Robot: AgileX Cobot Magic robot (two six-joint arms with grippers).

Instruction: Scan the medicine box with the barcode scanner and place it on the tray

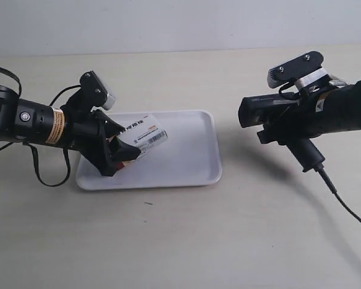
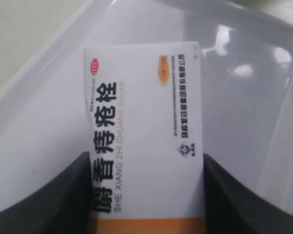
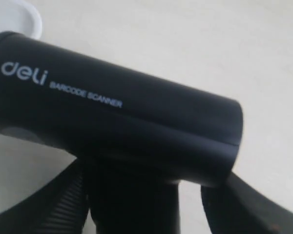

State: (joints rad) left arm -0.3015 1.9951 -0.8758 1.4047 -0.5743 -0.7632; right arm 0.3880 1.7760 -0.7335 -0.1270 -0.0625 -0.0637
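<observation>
Beige tabletop; "deli" barcode scanner (image 3: pixel 112 122), seemingly gripped

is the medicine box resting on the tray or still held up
Held up: the left claw grips the medicine box tilted above the tray.

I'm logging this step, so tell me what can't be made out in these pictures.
- Medicine box barcode digits: too small in the exterior view.
- Box bottom: cut off by the left wrist view's edge.
- Barcode scanner window and trigger: facing away or hidden by right gripper fingers.
- Cable end: leaves the exterior view.
</observation>
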